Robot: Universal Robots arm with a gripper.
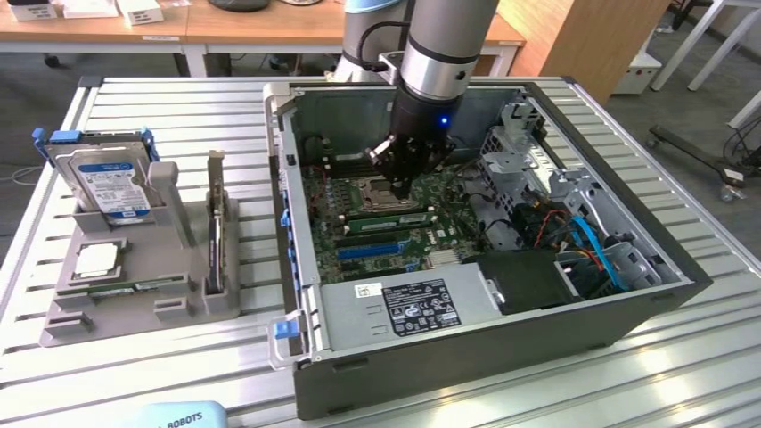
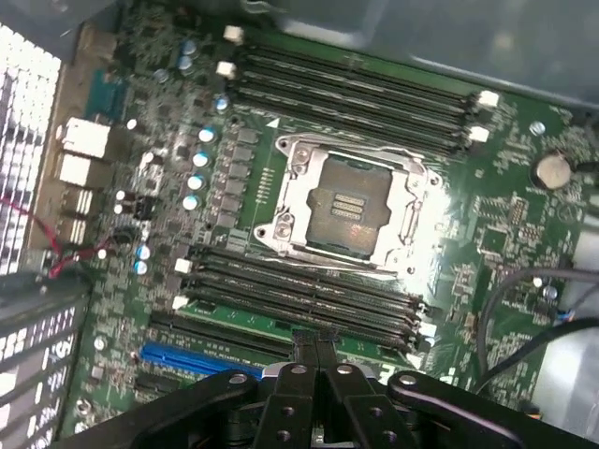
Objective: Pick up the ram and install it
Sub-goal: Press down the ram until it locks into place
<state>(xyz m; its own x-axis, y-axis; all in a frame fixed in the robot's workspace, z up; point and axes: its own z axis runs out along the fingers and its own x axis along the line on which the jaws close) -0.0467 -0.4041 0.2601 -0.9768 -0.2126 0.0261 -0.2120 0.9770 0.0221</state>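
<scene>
One slatted metal table [image 1: 155,379] is carrying everything. On it, toward the exterior view's left, a grey fixture [image 1: 71,325] is sitting. The ram [image 1: 125,287] is lying flat in the fixture's front tray, a thin green stick with a pale label, well apart from the arm. Just behind it a square silver processor chip [image 1: 95,259] is resting, with a dark expansion card [image 1: 214,232] standing upright beside it and a hard drive [image 1: 110,183] leaning at the back.

Toward the exterior view's right, an open computer case [image 1: 476,366] is lying on its side, its labelled power supply [image 1: 405,308] at the near end. Farther in, the green motherboard [image 1: 356,165] [image 2: 505,215] is showing its empty processor socket [image 1: 371,189] [image 2: 351,206] and the long dark memory slots [image 1: 380,218] [image 2: 299,290] alongside it.

The gripper [image 1: 405,189] [image 2: 315,341] is reaching down inside the case and hovering just above those slots, beside the socket. Its black fingers [image 2: 281,412] are pressing together, fully closed, with nothing showing between them.

Beyond the case, wooden desks [image 1: 238,31] are standing.
</scene>
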